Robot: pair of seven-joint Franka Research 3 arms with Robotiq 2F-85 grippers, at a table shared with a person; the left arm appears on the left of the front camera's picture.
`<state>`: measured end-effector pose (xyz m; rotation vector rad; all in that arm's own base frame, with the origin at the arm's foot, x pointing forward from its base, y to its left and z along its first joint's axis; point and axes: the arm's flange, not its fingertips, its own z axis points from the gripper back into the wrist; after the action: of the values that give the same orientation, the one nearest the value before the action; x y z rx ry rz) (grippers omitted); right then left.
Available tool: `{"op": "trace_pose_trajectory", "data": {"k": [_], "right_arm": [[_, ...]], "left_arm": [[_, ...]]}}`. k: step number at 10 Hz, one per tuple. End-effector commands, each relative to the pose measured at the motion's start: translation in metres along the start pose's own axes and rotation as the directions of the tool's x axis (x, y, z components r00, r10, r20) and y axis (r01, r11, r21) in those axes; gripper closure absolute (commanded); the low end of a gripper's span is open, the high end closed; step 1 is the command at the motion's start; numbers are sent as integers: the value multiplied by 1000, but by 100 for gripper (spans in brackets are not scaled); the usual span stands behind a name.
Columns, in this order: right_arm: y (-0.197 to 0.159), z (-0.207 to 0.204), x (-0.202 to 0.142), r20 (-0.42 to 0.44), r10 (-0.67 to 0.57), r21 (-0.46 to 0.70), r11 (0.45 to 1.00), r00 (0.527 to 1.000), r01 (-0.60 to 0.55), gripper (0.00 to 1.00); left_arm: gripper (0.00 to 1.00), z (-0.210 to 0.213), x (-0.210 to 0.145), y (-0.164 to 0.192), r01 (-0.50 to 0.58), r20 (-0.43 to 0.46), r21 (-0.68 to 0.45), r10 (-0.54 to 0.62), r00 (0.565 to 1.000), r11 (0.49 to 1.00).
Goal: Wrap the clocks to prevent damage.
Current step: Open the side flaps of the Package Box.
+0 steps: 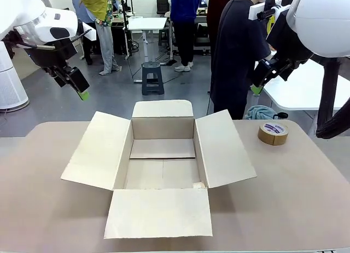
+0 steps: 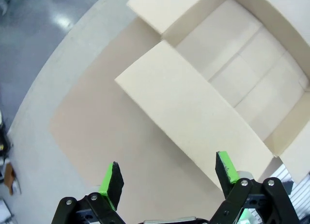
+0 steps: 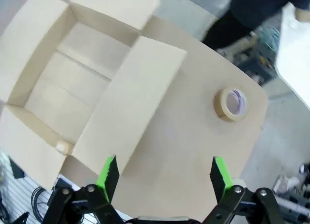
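The clocks are out of view. An open cardboard box stands mid-table with all flaps folded out and a bare floor. High over the table's left edge my left gripper hangs open; in the left wrist view the left gripper looks down on the box's left flap, with nothing between its green pads. At the upper right my right gripper is raised and open. In its own wrist view the right gripper holds nothing, above the box's right flap.
A roll of brown tape lies on the table right of the box. A teal cloth lies off the table beyond the far edge beside a person in a dark shirt. A small pale scrap lies in the box's near right corner.
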<state>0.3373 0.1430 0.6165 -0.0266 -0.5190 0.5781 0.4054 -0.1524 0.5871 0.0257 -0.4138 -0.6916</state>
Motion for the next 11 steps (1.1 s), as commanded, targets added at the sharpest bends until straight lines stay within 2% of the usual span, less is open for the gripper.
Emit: {"op": "trace_pose_trajectory", "data": {"k": [1,2,3,5,6,9,11], "right_arm": [[-36,21,2,177,151,295,935,973,-199,0],[-65,22,6,216,143,435,871,966,-226,0],[-82,21,6,267,120,497,833,956,-243,0],[-102,13,1,348,156,559,757,925,-338,0],[-109,10,-3,391,157,575,728,907,-374,0],[-129,3,-20,530,114,585,668,841,-459,0],[-136,-3,-35,618,53,548,686,784,-479,0]], "left_arm": [[0,17,3,34,211,43,-205,-206,978,956],[0,21,5,54,243,80,-300,-230,970,923],[0,24,9,69,269,124,-361,-240,963,893],[0,29,3,93,405,273,-475,-308,912,781],[0,30,-3,99,456,356,-490,-307,883,743],[0,29,-22,106,528,567,-475,-213,796,704],[0,28,-33,110,563,658,-464,-160,736,684]]}}
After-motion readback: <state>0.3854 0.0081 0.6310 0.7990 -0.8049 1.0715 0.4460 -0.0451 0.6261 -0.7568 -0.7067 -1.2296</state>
